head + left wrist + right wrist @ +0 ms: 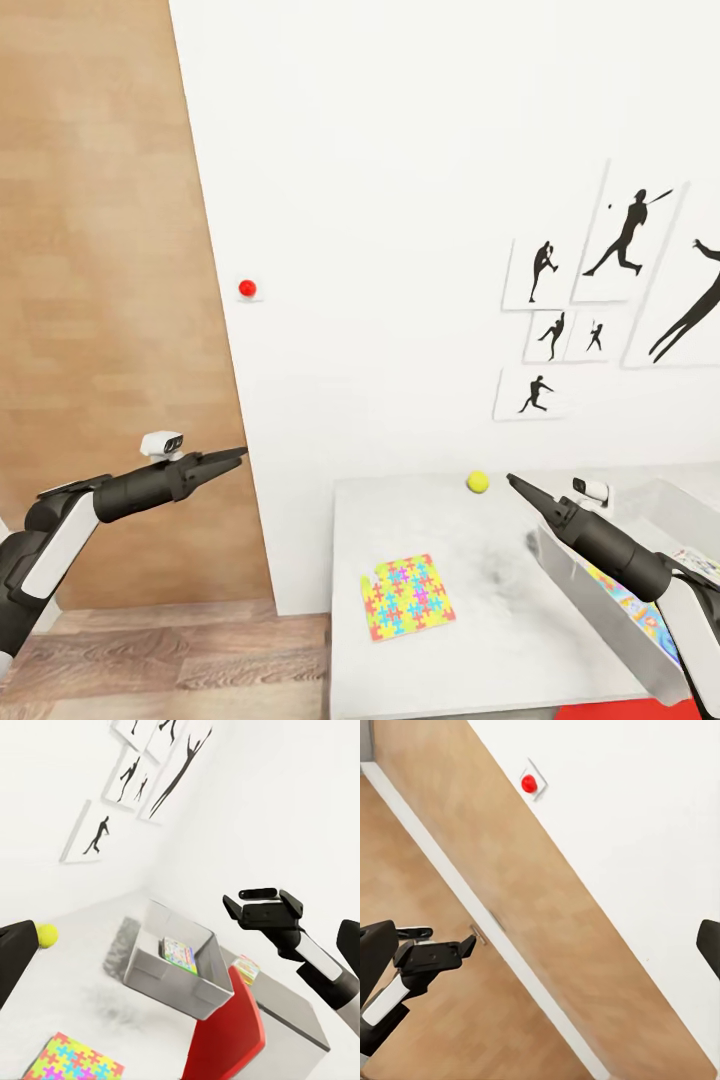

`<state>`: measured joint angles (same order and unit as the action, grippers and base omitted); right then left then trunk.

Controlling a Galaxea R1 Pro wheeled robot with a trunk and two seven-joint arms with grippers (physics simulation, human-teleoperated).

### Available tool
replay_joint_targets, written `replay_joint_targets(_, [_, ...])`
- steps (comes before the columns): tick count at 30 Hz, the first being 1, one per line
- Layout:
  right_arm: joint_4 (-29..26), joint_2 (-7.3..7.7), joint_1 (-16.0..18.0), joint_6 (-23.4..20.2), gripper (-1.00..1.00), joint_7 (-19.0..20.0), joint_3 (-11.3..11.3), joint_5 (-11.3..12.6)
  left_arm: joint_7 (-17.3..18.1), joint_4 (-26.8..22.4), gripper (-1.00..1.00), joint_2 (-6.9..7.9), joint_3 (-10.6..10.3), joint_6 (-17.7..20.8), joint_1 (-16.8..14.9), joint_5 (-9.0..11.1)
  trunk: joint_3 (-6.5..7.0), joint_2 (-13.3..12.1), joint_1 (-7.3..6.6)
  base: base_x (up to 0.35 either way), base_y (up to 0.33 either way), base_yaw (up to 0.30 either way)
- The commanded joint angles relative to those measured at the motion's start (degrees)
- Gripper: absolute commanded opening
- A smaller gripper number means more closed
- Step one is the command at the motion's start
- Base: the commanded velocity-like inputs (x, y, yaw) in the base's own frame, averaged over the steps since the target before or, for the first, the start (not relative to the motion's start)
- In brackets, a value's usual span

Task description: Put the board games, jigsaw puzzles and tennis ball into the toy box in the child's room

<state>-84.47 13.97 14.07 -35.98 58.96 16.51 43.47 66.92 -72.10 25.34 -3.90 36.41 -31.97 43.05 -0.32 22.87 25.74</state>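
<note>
Edges cut off much of what I need: from the head camera the toy box [600, 590] runs out of frame at the right, and my right arm covers part of its opening. I can make out 1 colourful board game [640, 605] lying inside it, half hidden by the arm; the left wrist camera shows that game [180, 954] resting on the bin's floor, and another small printed box [246, 967] on the desk just beyond the bin, too small to read. I see 1 jigsaw puzzle [408, 596] flat on the table [500, 640], near its front left part, and the tennis ball [477, 482] near the back edge by the wall. My right gripper [514, 483] points toward the ball, apart from it, fingers spread open and empty. My left gripper [238, 453] hangs off to the side before the wooden door [100, 300], fingers likewise open, holding nothing. 1 red wall button [247, 289] sits beside the door. 1 red chair [225, 1035] stands at the desk.
</note>
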Motion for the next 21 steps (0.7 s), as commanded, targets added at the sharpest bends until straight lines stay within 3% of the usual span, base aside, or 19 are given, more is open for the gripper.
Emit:
replay_joint_targets(1, [0.0, 0.01, 0.0, -0.4, 1.00, 0.0, 0.0, 0.3, 0.0, 0.0, 1.00, 0.06, -0.1, 0.5, 0.0, 0.5, -0.11, 0.1, 0.04, 0.195, 0.095, 0.000])
replay_joint_targets(21, [0.0, 0.01, 0.0, -0.1, 1.00, 0.0, 0.1, 0.3, -0.1, 0.0, 1.00, 0.06, -0.1, 0.4, 0.0, 0.5, -0.55, 0.1, 0.04, 0.068, 0.022, 0.000])
